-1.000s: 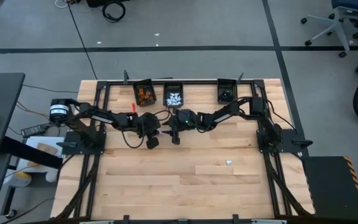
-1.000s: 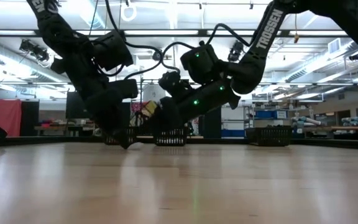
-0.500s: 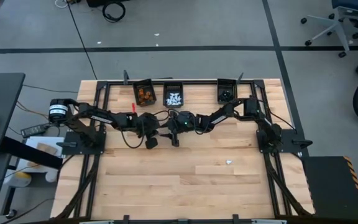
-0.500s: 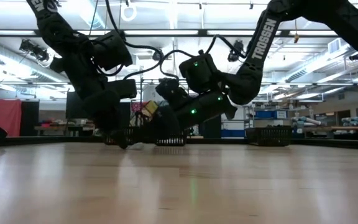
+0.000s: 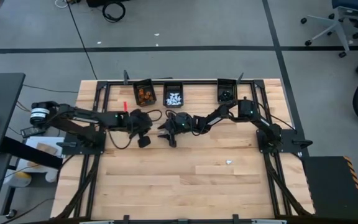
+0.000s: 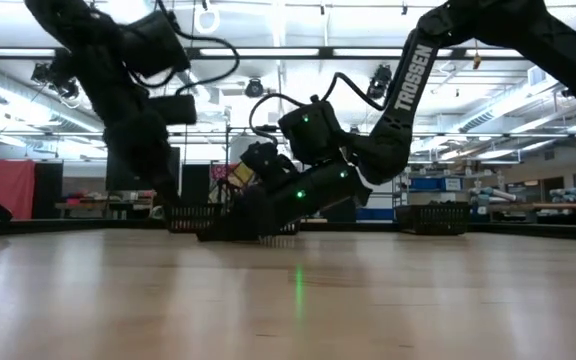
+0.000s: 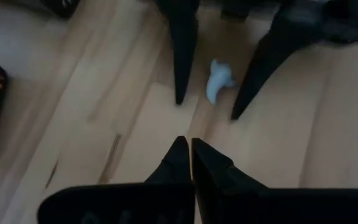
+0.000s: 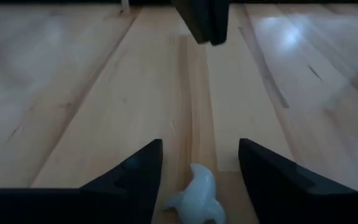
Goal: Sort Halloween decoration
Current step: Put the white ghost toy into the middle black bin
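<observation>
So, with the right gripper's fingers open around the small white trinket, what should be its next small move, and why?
Probably close the right gripper: its open fingers are low over the table with the white trinket lying between them, not yet gripped. The left gripper is shut and waits nearby.

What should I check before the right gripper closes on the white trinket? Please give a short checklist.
1. Right gripper open: ok.
2. White trinket between its fingers: ok.
3. Trinket lying free on the table: ok.
4. Left gripper shut and apart from the trinket: ok.
5. Fingers low enough to grip: ok.
6. White bin reachable, nothing over it: ok.
</observation>
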`<action>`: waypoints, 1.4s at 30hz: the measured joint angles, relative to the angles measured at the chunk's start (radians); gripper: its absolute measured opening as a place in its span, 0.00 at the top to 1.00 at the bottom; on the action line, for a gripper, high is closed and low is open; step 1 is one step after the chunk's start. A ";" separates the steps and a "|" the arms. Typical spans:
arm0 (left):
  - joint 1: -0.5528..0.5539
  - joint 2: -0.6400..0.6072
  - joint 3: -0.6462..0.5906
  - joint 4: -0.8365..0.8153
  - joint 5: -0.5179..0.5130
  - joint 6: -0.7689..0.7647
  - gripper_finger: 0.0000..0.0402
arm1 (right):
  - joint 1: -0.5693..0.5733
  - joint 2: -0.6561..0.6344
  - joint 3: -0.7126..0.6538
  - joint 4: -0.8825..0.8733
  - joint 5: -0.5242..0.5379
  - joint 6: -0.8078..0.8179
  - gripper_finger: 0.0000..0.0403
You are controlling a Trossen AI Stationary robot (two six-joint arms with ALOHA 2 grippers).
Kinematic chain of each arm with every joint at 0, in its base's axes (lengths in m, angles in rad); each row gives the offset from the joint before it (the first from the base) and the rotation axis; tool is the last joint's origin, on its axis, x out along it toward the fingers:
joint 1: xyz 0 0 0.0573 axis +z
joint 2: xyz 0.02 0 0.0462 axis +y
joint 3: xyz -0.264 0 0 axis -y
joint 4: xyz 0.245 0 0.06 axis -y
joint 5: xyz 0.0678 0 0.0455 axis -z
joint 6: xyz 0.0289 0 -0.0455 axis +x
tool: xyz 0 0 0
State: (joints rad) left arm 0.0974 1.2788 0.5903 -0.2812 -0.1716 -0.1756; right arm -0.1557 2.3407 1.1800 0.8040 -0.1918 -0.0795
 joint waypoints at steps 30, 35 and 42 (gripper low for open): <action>-0.057 -0.110 0.001 -0.091 -0.004 -0.068 1.00 | 0.006 -0.033 -0.007 -0.077 0.022 -0.071 0.77; -0.057 -0.110 0.001 -0.091 -0.004 -0.068 1.00 | 0.006 -0.067 -0.008 -0.141 0.039 -0.108 0.77; -0.057 -0.110 0.001 -0.096 -0.004 -0.067 1.00 | 0.005 -0.101 -0.009 -0.176 0.045 -0.130 0.76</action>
State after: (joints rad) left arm 0.0402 1.1687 0.5915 -0.3776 -0.1755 -0.2428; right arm -0.1509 2.2399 1.1709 0.6275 -0.1467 -0.2093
